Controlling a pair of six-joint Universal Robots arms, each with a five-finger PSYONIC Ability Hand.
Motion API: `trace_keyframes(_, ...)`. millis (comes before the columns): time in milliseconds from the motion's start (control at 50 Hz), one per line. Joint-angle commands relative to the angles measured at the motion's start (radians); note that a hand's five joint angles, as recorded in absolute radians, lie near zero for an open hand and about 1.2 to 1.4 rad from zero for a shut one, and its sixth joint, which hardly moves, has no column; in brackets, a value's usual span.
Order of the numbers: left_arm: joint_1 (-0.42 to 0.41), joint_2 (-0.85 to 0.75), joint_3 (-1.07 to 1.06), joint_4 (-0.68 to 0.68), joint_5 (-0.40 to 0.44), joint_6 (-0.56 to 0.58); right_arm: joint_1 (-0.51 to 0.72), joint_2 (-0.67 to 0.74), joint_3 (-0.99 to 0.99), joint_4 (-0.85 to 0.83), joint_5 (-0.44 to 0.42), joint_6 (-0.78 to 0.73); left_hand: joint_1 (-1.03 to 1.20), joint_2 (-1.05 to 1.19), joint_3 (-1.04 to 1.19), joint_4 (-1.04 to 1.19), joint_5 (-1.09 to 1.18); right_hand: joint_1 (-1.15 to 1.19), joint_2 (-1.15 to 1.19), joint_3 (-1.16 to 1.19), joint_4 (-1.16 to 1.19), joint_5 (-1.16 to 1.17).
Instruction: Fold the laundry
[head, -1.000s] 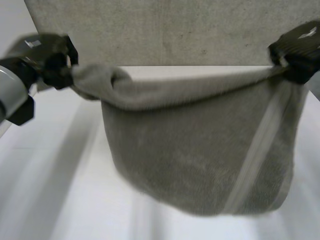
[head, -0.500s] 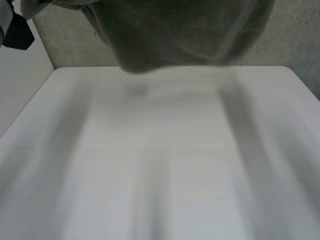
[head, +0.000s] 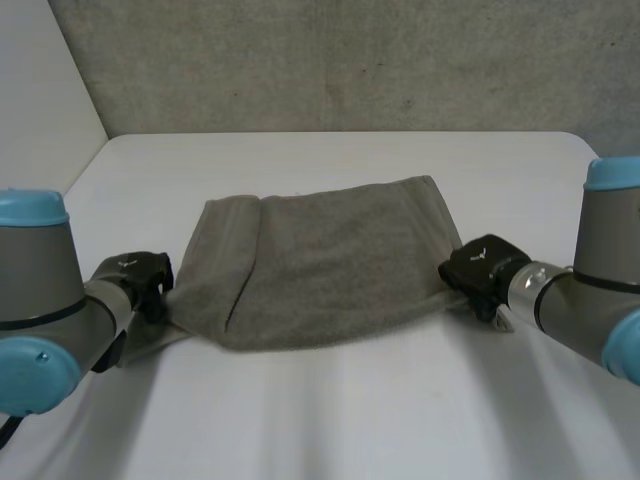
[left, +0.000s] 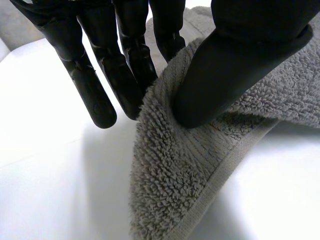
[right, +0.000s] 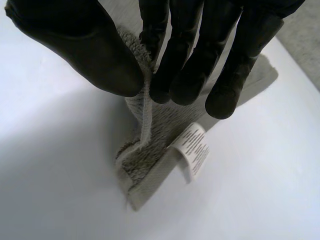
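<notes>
Wall (head: 330, 60): grey, rough-textured, standing behind the far edge of the surface.

Surface (head: 330, 410): white, with rounded far corners.

Towel (head: 330, 260): grey terry, doubled over, its far part lying on the middle of the surface. A crease runs front to back near its left side. Its near edge stretches between the two hands.

Left arm (head: 40, 290) and right arm (head: 600, 290): grey with light-blue caps, one on each side of the towel's near edge.

Left robot hand (head: 135, 282): at the towel's near left corner, grasping it. In the left wrist view the thumb (left: 225, 75) presses the pile against the fingers (left: 92, 95), and the hemmed corner droops to the surface beneath.

Right robot hand (head: 482, 272): at the near right corner, grasping it. The thumb (right: 85, 55) and fingertips (right: 185, 85) pinch the hemmed edge, and the corner hangs crumpled below, above the surface.

Label (right: 196, 150): white, printed, curling out of the towel's corner under the right fingertips. The print is too small to read.
</notes>
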Motion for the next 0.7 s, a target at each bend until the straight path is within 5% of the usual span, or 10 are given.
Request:
trace_keyframes(20, 0.028, 0.117, -0.046, 0.006, 0.002, -0.003, -0.027, -0.092, 0.088, -0.011, -0.009, -0.022, 0.244, 0.179, 0.180, 0.178, 0.232, 0.063, 0.047, 0.050, 0.058, 0.046)
trace_keyframes(360, 0.071, 0.424, -0.034, -0.108, 0.016, 0.032, -0.168, -0.463, 0.130, 0.007, -0.027, -0.054, 0.244, 0.179, 0.180, 0.178, 0.232, 0.063, 0.047, 0.050, 0.058, 0.046)
trace_keyframes(500, 0.087, 0.374, -0.113, -0.108, 0.140, 0.035, -0.173, -0.412, 0.170, 0.113, -0.063, -0.100, 0.244, 0.179, 0.180, 0.178, 0.232, 0.063, 0.047, 0.050, 0.058, 0.046)
trace_keyframes(700, 0.048, 0.118, 0.000, -0.108, 0.147, 0.096, -0.134, -0.200, 0.082, 0.052, -0.052, -0.091, 0.244, 0.179, 0.180, 0.178, 0.232, 0.063, 0.047, 0.050, 0.058, 0.046)
